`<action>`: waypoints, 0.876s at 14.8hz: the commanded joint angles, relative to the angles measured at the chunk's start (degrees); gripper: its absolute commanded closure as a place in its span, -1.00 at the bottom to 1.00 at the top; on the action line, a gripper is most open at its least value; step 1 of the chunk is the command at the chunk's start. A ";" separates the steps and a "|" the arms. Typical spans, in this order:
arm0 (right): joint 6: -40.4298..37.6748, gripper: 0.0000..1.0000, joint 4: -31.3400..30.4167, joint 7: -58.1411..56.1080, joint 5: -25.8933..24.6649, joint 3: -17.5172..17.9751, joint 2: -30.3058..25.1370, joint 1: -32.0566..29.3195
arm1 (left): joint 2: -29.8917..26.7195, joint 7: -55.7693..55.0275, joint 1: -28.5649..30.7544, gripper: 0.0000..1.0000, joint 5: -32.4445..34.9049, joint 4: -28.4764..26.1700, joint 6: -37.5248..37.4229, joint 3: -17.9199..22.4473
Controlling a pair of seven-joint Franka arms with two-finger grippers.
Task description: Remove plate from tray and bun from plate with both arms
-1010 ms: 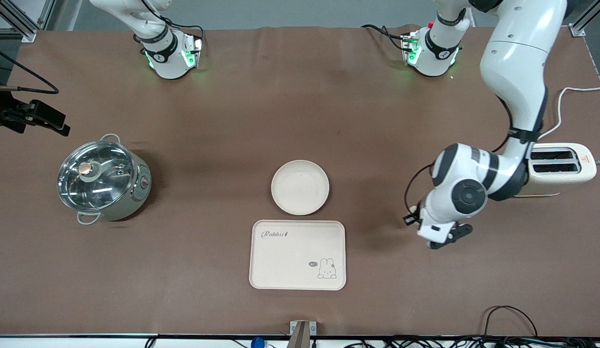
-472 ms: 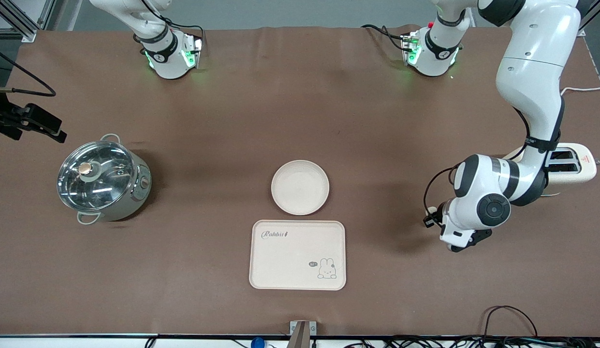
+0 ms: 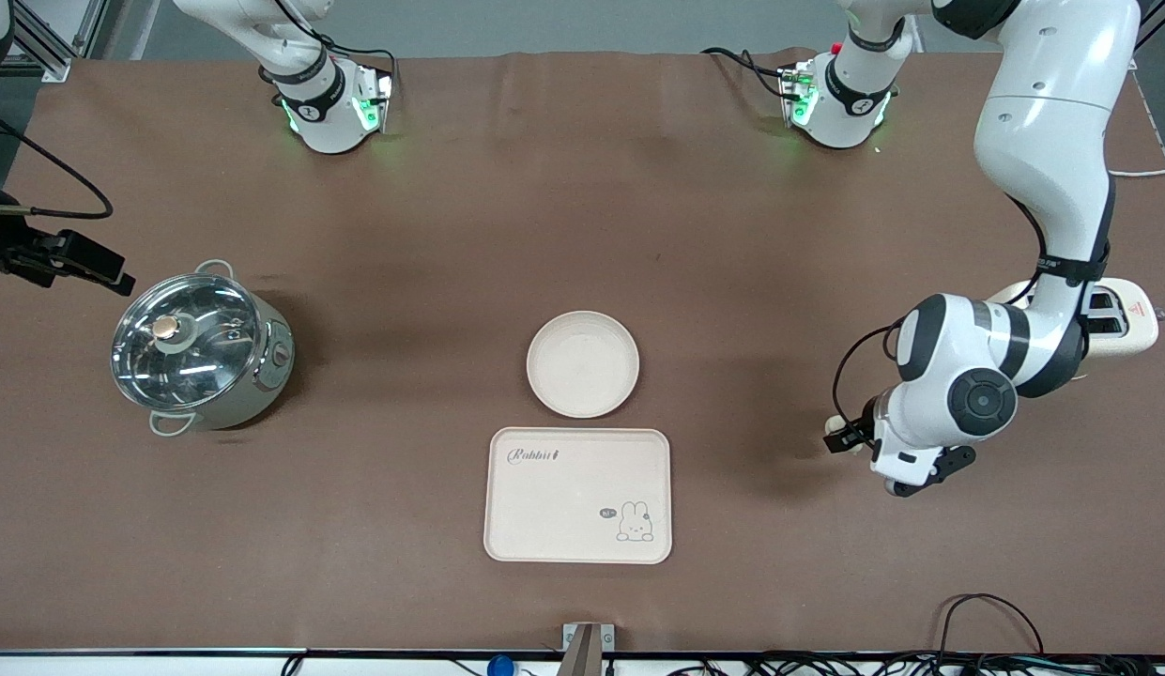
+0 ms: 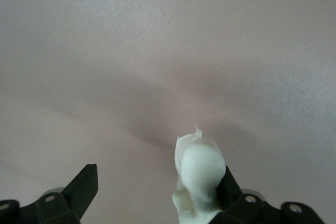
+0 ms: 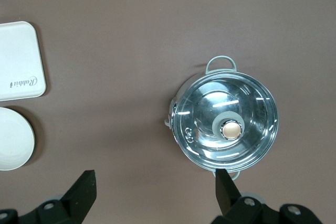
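Observation:
The round cream plate [image 3: 582, 364] lies mid-table, just farther from the front camera than the rabbit tray [image 3: 578, 495]; it also shows in the right wrist view [image 5: 13, 145]. My left gripper [image 3: 847, 441] hangs low over bare table toward the left arm's end. In the left wrist view the left gripper [image 4: 157, 174] is open, jaws wide apart. The pale bun [image 4: 199, 171] clings to one finger and does not touch the other. The bun [image 3: 834, 424] peeks out beside the hand. My right gripper [image 3: 103, 268] is up beside the pot, and in its wrist view it [image 5: 155, 179] is open and empty.
A steel pot with a glass lid [image 3: 197, 349] stands toward the right arm's end and shows under the right wrist camera [image 5: 226, 124]. A cream toaster [image 3: 1122, 324] sits partly hidden by the left arm. Cables run along the table's front edge.
The left arm has swung toward its own end of the table, carrying the bun along, and its jaws have spread apart. The right gripper has shifted slightly beside the pot.

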 commanded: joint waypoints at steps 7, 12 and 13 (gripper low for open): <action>-3.83 -1.00 1.79 0.94 0.75 -0.67 -3.70 1.58 | -0.89 -0.60 0.27 -1.00 0.84 -0.52 -2.51 -0.89; -1.00 -1.00 -1.72 -0.83 6.90 -1.03 -1.59 -2.55 | -11.95 1.42 0.36 -1.00 1.01 6.14 -17.07 -1.24; -0.48 -1.00 -1.89 -0.91 6.90 -1.11 -1.50 -2.98 | -14.41 5.17 0.63 -1.00 0.67 7.38 -19.19 -1.42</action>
